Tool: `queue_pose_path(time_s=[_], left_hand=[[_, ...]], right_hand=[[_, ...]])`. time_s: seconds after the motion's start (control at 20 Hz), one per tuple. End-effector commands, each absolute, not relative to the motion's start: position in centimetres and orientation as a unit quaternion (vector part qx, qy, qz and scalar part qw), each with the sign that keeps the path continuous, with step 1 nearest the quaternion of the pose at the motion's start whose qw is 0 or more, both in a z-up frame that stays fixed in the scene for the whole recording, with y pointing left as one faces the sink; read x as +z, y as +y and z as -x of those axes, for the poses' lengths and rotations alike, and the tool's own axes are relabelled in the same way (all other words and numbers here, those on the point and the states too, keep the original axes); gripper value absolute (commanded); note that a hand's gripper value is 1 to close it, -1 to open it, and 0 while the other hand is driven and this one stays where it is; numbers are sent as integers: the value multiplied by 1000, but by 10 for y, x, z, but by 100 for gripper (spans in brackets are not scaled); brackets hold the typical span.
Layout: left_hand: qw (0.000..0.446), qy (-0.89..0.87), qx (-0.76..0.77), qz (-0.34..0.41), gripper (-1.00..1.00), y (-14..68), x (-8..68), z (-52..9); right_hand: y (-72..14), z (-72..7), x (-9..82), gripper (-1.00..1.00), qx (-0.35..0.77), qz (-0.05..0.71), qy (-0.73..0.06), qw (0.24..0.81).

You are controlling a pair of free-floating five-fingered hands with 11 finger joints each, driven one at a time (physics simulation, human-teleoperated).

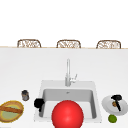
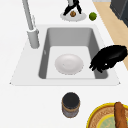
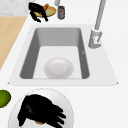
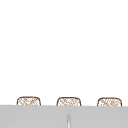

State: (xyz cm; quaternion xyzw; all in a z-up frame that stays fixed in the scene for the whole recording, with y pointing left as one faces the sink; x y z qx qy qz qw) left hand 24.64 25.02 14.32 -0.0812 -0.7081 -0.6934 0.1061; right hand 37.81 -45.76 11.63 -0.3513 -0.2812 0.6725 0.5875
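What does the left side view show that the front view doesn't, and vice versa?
Left side, not front: a white bowl on the sink floor. Front, not left side: a red ball hiding that floor, and three chairs behind the counter. Both: faucet, dark jar, yellow-rimmed plate, lime, left hand at the sink's edge, right hand over the white plate.

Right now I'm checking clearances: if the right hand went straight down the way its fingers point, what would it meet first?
Most likely the small brown item on the white plate: the right hand hovers over it, fingers angled downward. Height above it is unclear.
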Motion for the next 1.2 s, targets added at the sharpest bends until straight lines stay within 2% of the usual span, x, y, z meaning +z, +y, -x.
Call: queue_pose_path(time_s=[0.0,0.75,0.8,1.15], left_hand=[[106,-708,-693,81,0,250,143,-246],[106,-708,-693,81,0,250,143,-246],[106,-708,-693,81,0,250,143,-246],[106,-708,-693,81,0,250,143,-246]], right_hand=[[-455,-374,116,-100,674,351,-282,586],[-446,-375,98,-100,679,352,-281,580],[-445,-375,98,100,679,352,-280,580],[-453,-385,107,100,649,396,-346,549]])
